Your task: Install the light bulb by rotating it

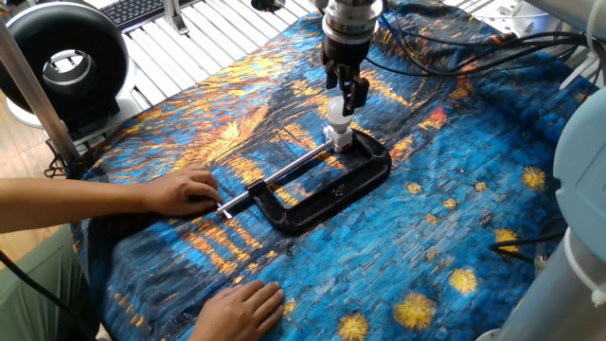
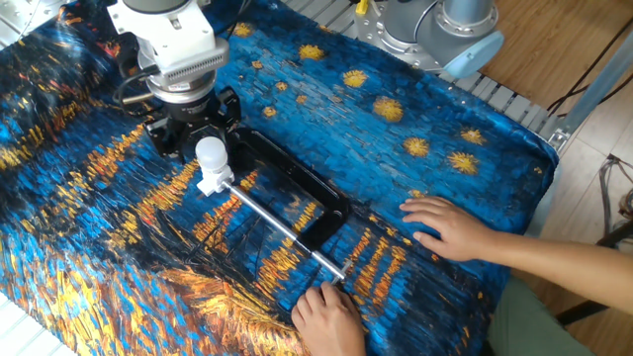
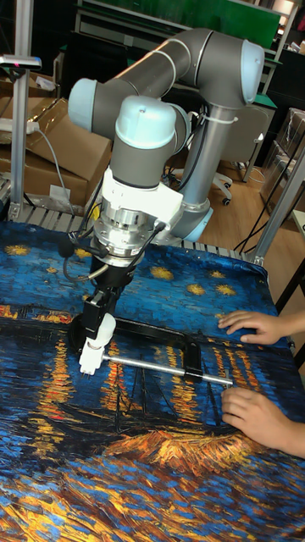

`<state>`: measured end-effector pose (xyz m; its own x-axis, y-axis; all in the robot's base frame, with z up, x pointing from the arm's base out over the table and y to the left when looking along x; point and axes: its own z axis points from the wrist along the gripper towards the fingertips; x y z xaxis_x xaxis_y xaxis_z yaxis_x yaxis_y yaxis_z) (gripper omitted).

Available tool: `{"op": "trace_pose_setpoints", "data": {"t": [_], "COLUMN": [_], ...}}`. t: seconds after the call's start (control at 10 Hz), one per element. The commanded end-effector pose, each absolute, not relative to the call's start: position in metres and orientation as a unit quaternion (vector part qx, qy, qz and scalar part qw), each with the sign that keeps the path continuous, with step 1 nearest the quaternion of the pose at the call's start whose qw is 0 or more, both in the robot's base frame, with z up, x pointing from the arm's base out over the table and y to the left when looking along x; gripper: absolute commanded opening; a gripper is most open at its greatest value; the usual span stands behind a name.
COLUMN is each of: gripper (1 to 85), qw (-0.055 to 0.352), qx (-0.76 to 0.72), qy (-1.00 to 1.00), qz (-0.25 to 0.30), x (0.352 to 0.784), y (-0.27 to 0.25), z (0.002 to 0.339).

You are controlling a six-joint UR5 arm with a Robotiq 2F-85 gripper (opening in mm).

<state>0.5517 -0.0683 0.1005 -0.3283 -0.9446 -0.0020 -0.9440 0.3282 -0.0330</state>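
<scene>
Even, diffuse overhead lighting; all three views bright and evenly exposed. The patterned cloth [image 1: 454, 189] shows saturated colour without glare. Shadows are soft and short: a faint dark patch lies just beside the black clamp [image 2: 297, 188]. The white bulb [image 2: 211, 153] is near overexposure, its surface detail lost. The robot arm [image 3: 161, 93] carries gentle highlights on its grey shell. Focus is sharp around the clamp; the room behind the arm is dimmer and slightly soft.

2 fixed cams look down at the painted cloth [image 1: 454, 218] from opposite sides; the tall one faces the arm head-on, lower. All 3 share the black clamp [image 2: 297, 188].
</scene>
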Motion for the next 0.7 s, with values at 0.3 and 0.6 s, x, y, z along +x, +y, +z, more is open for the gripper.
{"op": "trace_pose_setpoints", "data": {"t": [0.3, 0.6], "gripper": [63.3, 58.3], "qw": [0.023, 0.026], "qx": [-0.572, -0.568], "qy": [0.82, 0.822], "qz": [-0.015, -0.019], "x": [0.5535, 0.5549], "y": [-0.0632, -0.0643], "z": [0.0951, 0.0935]}}
